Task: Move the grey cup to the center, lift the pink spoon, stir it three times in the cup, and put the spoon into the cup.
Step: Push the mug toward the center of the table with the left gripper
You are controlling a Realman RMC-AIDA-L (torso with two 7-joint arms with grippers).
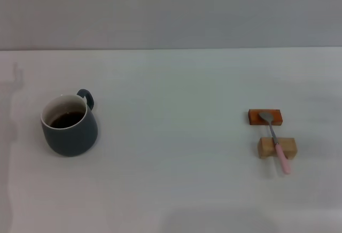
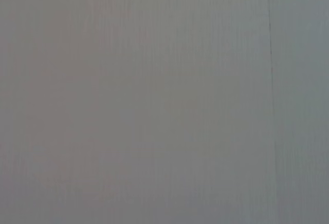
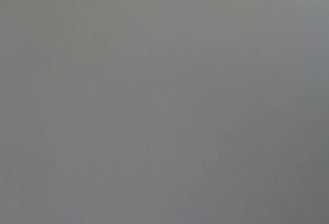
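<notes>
The grey cup [image 1: 69,125] stands upright on the white table at the left in the head view, with dark liquid inside and its small handle pointing to the far right. The pink spoon [image 1: 277,140] lies at the right, its silver bowl resting on an orange-brown block [image 1: 264,116] and its pink handle across a pale wooden block [image 1: 277,147]. Neither gripper shows in any view. Both wrist views show only a plain grey surface.
The white table [image 1: 171,163] runs back to a grey wall [image 1: 171,8]. A wide stretch of bare table lies between the cup and the spoon.
</notes>
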